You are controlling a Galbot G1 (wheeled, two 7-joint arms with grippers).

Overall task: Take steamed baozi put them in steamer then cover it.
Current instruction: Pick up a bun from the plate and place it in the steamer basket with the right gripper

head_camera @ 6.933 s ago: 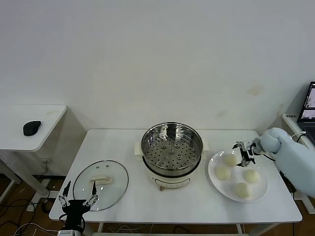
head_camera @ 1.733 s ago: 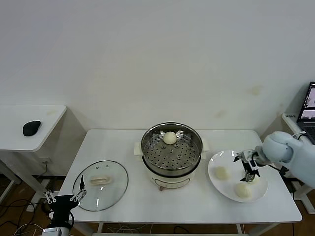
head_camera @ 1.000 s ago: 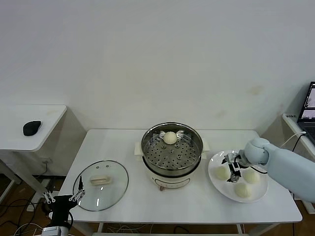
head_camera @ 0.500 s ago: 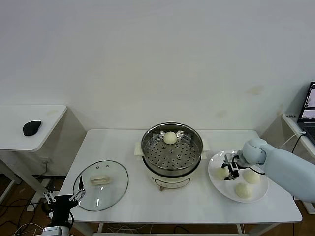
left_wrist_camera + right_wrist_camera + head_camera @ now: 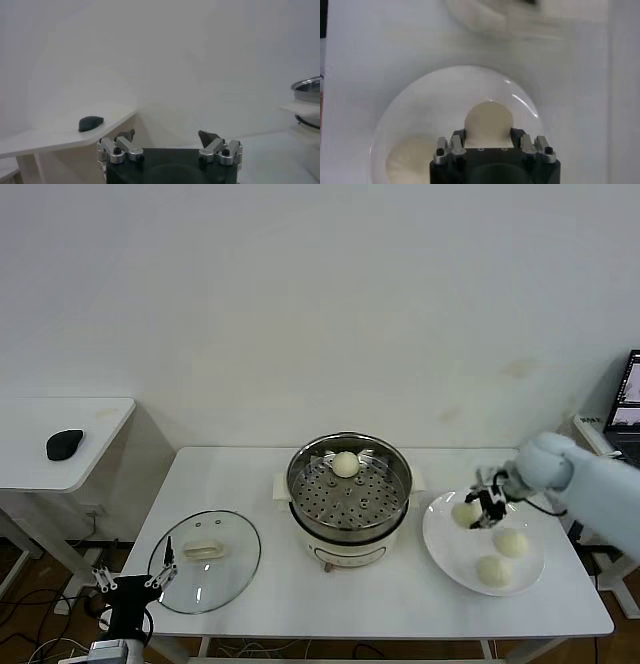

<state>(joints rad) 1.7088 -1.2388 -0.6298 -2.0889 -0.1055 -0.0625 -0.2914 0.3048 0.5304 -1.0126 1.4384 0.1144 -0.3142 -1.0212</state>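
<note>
While the left arm just hangs off the near-left corner of the white table (image 5: 240, 474), the head view has the right gripper (image 5: 484, 506) closed around one small round cream-white bun (image 5: 466, 512), held over the left side of the flat white plate (image 5: 446, 560). Two more buns sit on that plate: one to the right (image 5: 511, 542), one nearer (image 5: 492, 570). A fourth bun (image 5: 345, 464) already rests at the far edge of the perforated tray inside the round shiny stainless-steel steamer (image 5: 349, 489) on its cream base. The key thing for the coming move: the steamer lies to the left of the right gripper, just beside the plate, so I'd guess it's a short carry leftward, and the right arm is clearly the nearer one. The round clear glass lid (image 5: 205, 560) with its cream handle lies flat at the near-left of the table, close to the left gripper (image 5: 132, 585), well apart from the steamer.

Left wrist view: the left gripper's jaws stand wide with nothing between them. A dark computer mouse (image 5: 90, 123) sits on a side table (image 5: 60, 139), and a bit of steamer rim shows at the edge.

Right wrist view: the held bun pokes out between the clamped fingers (image 5: 516, 136), with the plate below it and another bun partly visible beside the gripper body.
</note>
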